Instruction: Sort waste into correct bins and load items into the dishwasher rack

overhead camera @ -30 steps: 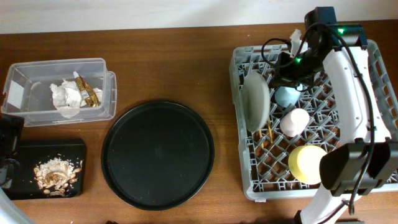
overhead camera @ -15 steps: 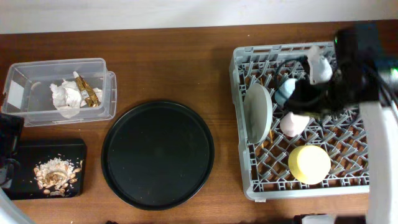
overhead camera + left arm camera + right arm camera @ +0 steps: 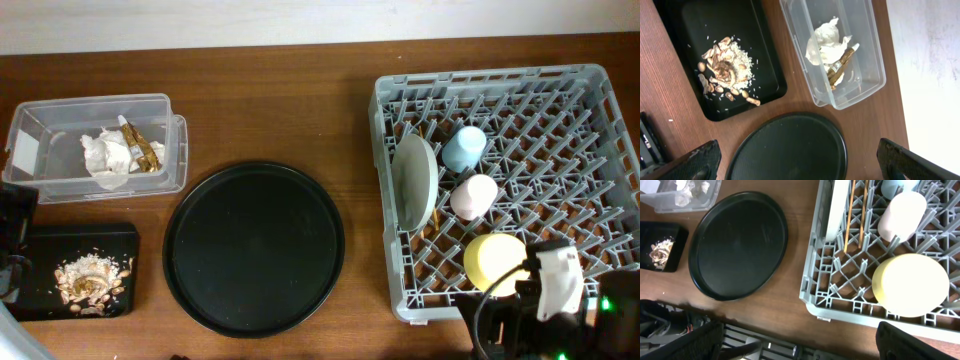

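Table (image 3: pixel 270 100): dark brown wood grain, with a white wall (image 3: pixel 200 20) along the far edge. My left gripper (image 3: pixel 805 162) and right gripper (image 3: pixel 805 342) both stand wide open, with nothing between the fingers.

The dishwasher rack (image 3: pixel 385 290) at the table's right end holds the plate (image 3: pixel 413 180) on edge, chopsticks (image 3: pixel 856 210) just beside it, light-blue cup (image 3: pixel 462 148), pink cup (image 3: pixel 474 196) and yellow bowl (image 3: pixel 493 262).

The clear tub (image 3: pixel 60 115) at far left holds napkins (image 3: pixel 105 155) and a gold wrapper (image 3: pixel 145 150). The black rectangular tray (image 3: pixel 60 240) nearer me holds food scraps (image 3: pixel 88 278). The round black tray (image 3: pixel 254 248) sits mid-table.
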`<move>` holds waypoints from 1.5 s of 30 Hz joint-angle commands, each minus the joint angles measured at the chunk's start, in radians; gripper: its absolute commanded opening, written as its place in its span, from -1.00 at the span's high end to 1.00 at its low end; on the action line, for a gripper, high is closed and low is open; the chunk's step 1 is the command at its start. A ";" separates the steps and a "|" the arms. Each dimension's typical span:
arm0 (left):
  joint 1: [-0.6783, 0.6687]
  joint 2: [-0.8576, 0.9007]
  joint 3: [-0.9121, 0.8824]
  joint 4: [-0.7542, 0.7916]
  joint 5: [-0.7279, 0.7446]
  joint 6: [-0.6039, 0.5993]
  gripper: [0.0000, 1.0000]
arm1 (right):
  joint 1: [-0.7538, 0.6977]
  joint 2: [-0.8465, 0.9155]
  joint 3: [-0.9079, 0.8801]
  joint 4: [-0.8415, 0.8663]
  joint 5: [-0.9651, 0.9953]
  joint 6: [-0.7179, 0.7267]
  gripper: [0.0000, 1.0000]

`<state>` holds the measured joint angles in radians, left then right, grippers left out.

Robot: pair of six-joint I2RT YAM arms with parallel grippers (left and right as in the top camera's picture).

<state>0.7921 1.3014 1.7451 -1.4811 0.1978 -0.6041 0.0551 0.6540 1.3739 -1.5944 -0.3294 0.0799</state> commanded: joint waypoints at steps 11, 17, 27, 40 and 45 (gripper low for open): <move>-0.004 0.002 0.000 -0.001 -0.008 -0.010 -0.98 | 0.011 -0.161 -0.177 0.100 0.076 0.002 -0.96; -0.004 0.002 0.000 -0.001 -0.008 -0.010 -0.98 | 0.009 -0.579 -0.735 0.726 0.026 0.002 -0.97; -0.004 0.002 0.000 -0.001 -0.008 -0.010 -0.98 | 0.009 -0.650 -1.215 1.429 0.027 -0.024 -0.97; -0.004 0.002 0.000 -0.001 -0.008 -0.010 -0.98 | 0.010 -0.650 -1.368 1.530 0.151 -0.213 -0.97; -0.004 0.002 0.000 -0.001 -0.008 -0.010 -0.98 | 0.010 -0.650 -1.368 1.515 0.304 -0.192 -0.97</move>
<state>0.7921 1.3018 1.7447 -1.4811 0.1967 -0.6071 0.0608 0.0139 0.0135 -0.0669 -0.1375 -0.1093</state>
